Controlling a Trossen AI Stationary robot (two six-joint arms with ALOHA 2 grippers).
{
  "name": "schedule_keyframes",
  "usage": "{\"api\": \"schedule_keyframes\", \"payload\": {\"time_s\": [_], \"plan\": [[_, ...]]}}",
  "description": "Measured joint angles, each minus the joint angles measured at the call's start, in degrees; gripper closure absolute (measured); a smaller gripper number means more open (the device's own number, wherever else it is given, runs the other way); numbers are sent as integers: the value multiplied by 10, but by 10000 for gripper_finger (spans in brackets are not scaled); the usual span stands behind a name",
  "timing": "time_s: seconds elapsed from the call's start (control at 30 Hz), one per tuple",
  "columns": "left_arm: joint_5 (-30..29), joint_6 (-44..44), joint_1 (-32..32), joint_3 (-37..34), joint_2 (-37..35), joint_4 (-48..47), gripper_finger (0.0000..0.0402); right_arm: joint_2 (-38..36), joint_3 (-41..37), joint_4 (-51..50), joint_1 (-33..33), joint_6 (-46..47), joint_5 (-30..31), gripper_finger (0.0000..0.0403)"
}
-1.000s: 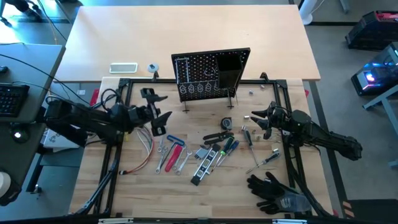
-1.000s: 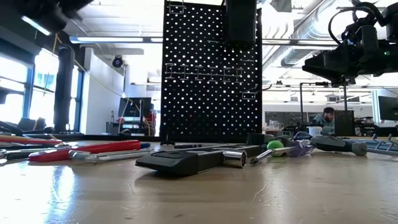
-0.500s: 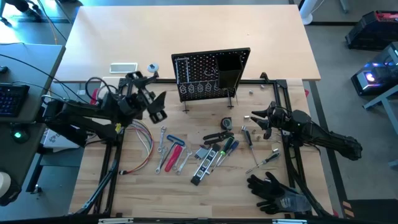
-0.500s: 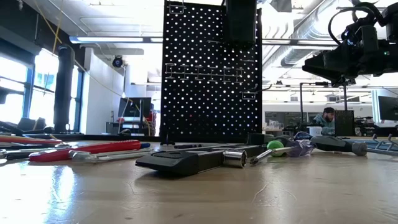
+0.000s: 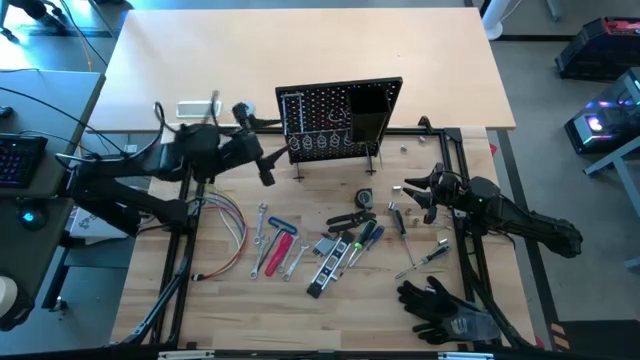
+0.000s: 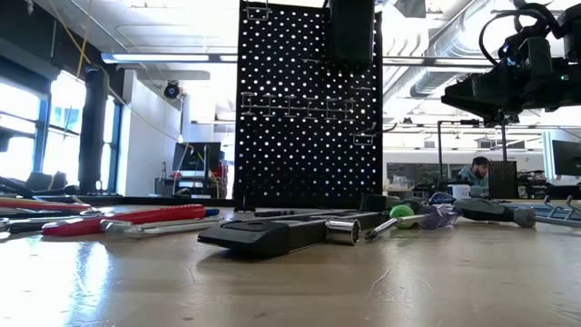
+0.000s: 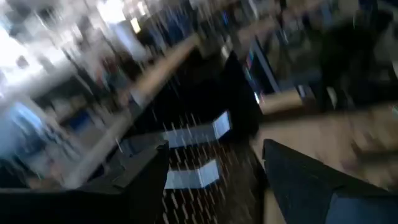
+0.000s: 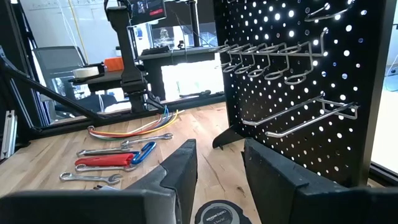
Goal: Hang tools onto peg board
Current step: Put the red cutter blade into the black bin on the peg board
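Currently left gripper (image 5: 262, 160) is raised near the table's back edge, just left of the peg board (image 5: 340, 120), fingers spread wide with nothing between them; its wrist view is motion-blurred

Coloured wire bundle (image 5: 228, 225) lies toward the left side of the table (image 5: 300, 310). Next to it, silver wrenches (image 5: 258, 230) and a red-handled tool (image 5: 277, 248) with a blue-handled one (image 5: 283, 225), all flat on the wood

Peg board stands upright at the back-centre edge, black bin (image 5: 368, 110) on its front, hooks bare in the right wrist view (image 8: 292, 93)

Centre of the table: black-silver bar (image 5: 330, 265), black pliers (image 5: 350, 218), green-handled driver (image 5: 367, 236), a round tape measure (image 5: 364, 198) nearer the board

Right gripper (image 5: 412, 197) hovers right of the pile, pointed at the board, fingers partly apart and holding nothing

One more driver (image 5: 425, 260) lies toward the right edge, black gloves (image 5: 440, 305) at the front-right corner
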Motion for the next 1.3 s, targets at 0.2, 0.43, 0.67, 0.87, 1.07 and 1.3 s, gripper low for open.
{"api": "schedule_keyframes", "payload": {"time_s": [0.2, 0.43, 0.67, 0.87, 1.07, 1.3], "plan": [[52, -142, 22, -14, 4, -208, 151, 0, 0, 0, 0, 0, 0, 275], [92, -237, 25, -109, 3, -256, 151, 0, 0, 0, 0, 0, 0, 275], [157, -300, 24, -233, 3, -181, 151, 0, 0, 0, 0, 0, 0, 275], [208, -367, 14, -321, 3, -89, 151, 0, 0, 0, 0, 0, 0, 275], [209, -427, -32, -375, 3, 16, 151, 0, 0, 0, 0, 0, 0, 275], [191, -528, -102, -406, 9, 89, 151, 0, 0, 0, 0, 0, 0, 275]]}}
